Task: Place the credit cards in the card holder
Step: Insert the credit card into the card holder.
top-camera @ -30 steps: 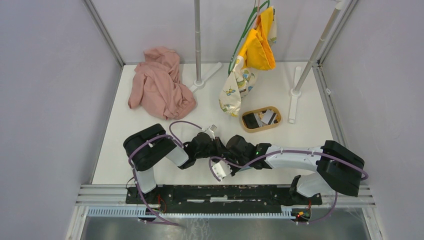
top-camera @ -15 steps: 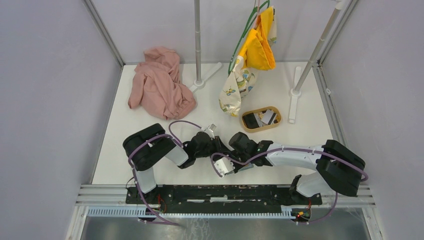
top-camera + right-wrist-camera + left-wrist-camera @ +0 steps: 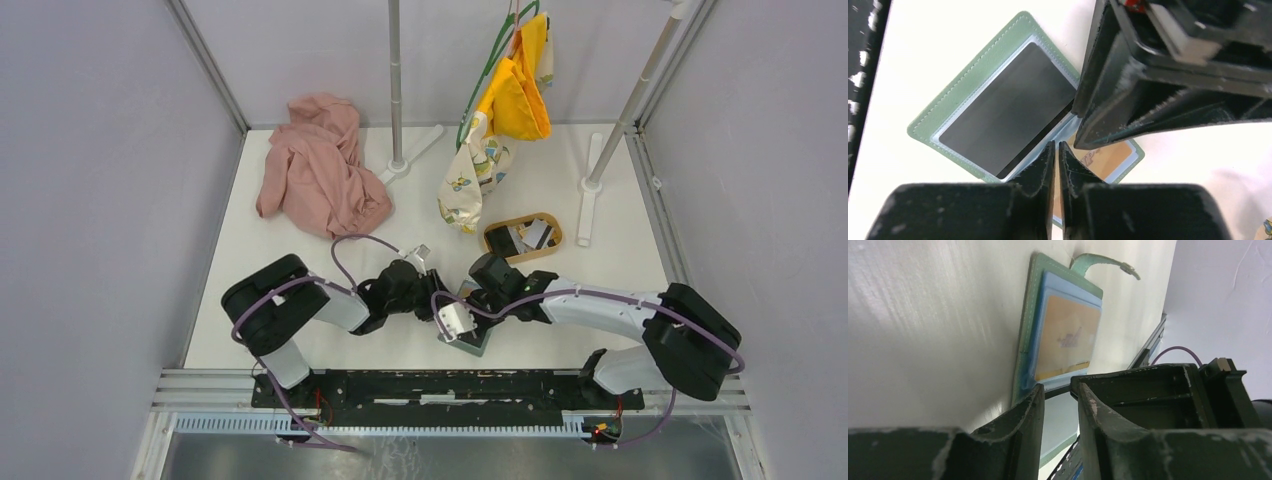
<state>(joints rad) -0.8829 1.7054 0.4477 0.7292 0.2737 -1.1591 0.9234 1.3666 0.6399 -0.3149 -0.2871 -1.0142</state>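
Note:
The sage-green card holder (image 3: pixel 928 123) lies open on the white table, near the front edge in the top view (image 3: pixel 478 343). A black card (image 3: pixel 1003 115) sits in one inner slot and an orange card (image 3: pixel 1108 161) in the other. My right gripper (image 3: pixel 1057 145) is shut and empty, its tips just above the fold. My left gripper (image 3: pixel 1060 390) has a narrow gap between its jaws, and its fingers (image 3: pixel 1108 100) rest at the fold. The left wrist view shows the holder (image 3: pixel 1024 340), the orange card (image 3: pixel 1068 337) and the strap (image 3: pixel 1098 260). More cards (image 3: pixel 535 234) lie in the tray.
An oval wooden tray (image 3: pixel 522 258) stands right of centre. A pink cloth (image 3: pixel 320 180) lies at the back left. A stand pole (image 3: pixel 397 90), hanging yellow (image 3: pixel 515 100) and patterned (image 3: pixel 470 185) cloths, and a second stand's base (image 3: pixel 590 195) are at the back. A black rail (image 3: pixel 450 385) runs along the near edge.
My right wrist has moved a little away from the near edge, uncovering the green holder below it. My left arm's elbow has swung left. Both grippers still meet over the holder.

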